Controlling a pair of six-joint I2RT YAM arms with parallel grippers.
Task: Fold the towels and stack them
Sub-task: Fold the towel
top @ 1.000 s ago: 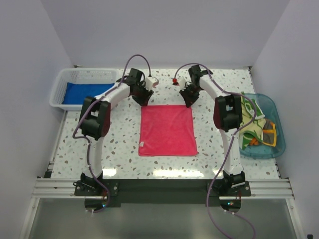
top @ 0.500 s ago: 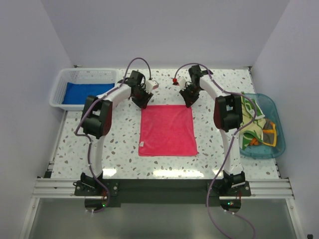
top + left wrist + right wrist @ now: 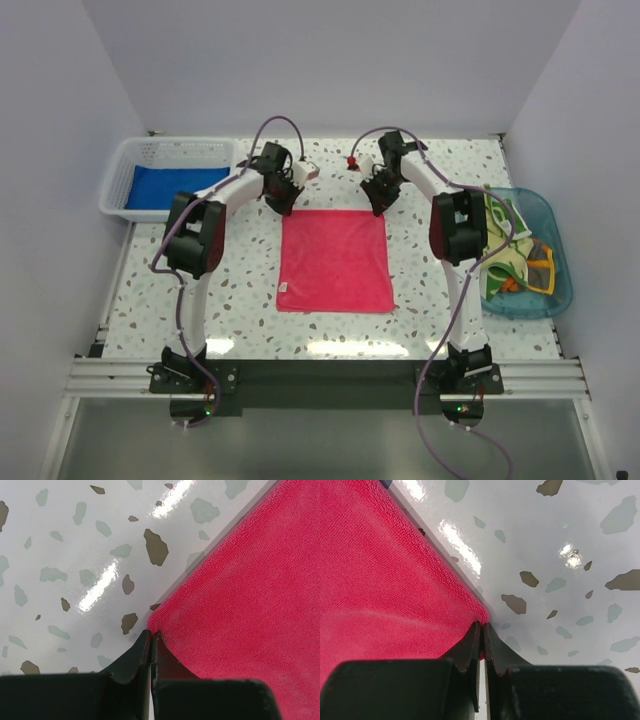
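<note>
- The left hand had just closed on the far left corner of the plain pink square soft towel; that towel lay flat on the speckled white tabletop, between the arms
- The right hand was pinched shut on the far right corner; with both corners held, the first fold looked ready to begin
- A second earlier the left hand stood open beside its corner; the towel itself had not shifted

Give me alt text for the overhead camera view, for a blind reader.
The left gripper and right gripper pinch the far corners of a pink towel spread flat on the table. A white basket with a blue towel sits left; a blue tub of cloths right.
</note>
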